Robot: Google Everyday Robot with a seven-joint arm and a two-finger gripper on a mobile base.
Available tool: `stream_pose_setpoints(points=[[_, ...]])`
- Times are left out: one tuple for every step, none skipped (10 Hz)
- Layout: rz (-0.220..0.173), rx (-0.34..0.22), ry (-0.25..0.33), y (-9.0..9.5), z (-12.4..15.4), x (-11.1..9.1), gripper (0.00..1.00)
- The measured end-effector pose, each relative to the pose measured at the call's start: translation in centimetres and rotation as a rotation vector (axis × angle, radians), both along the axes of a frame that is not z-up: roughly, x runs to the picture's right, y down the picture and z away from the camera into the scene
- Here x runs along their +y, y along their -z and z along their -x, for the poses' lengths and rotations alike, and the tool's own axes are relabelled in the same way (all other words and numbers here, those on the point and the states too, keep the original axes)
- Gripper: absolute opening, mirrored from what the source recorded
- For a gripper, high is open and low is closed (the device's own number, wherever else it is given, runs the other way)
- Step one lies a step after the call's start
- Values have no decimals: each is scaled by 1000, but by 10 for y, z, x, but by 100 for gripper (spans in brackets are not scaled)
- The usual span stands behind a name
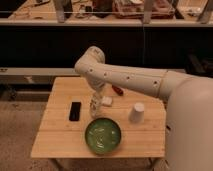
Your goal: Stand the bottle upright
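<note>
Bottle (95, 107) sits near the middle of the table (55, 140), just behind the green bowl (103, 135) and right of the black phone (75, 111). It looks upright or close to it, cap end up under my gripper (97, 98). My gripper comes straight down from the wrist onto the bottle's top half, jaws closed on the bottle. Fingers themselves are hard to pick out against the pale label, but the grip reads as tight.

Progress, my judgement: most of the job is done. Bottle is standing, base seems at or just off the wood; I cannot tell if it is fully resting on the table. What is left: confirm the base is flat, let go, lift clear without tipping it.

Risk: bowl rim is very near the bottle's base, and the small white block (106, 101) is just beside it on the right, so a sideways pull on release could knock the bottle over. Straight-up retreat looks safest.

Other stuff: white cup (137, 112) stands well apart to the right, a red thing (117, 90) lies behind, partly hidden by my arm. None of them in the way.
</note>
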State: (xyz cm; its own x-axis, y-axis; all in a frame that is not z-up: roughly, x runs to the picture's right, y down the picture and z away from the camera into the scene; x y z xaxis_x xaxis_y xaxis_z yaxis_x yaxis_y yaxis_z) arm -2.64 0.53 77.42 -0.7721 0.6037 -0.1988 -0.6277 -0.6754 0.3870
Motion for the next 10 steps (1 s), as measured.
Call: stream_pose_setpoints(points=[[-5, 1, -3, -2, 2, 1, 2], [-9, 1, -6, -3, 4, 2, 2], [-16, 0, -12, -5, 6, 2, 2], [-23, -3, -20, -5, 8, 1, 2], [-27, -4, -25, -5, 9, 0, 2], [-31, -6, -27, -5, 11, -1, 3], [-35, -8, -27, -4, 13, -2, 10], [-34, -8, -26, -4, 14, -1, 19], [-34, -9, -25, -4, 15, -1, 30], [-32, -9, -21, -4, 15, 0, 39]])
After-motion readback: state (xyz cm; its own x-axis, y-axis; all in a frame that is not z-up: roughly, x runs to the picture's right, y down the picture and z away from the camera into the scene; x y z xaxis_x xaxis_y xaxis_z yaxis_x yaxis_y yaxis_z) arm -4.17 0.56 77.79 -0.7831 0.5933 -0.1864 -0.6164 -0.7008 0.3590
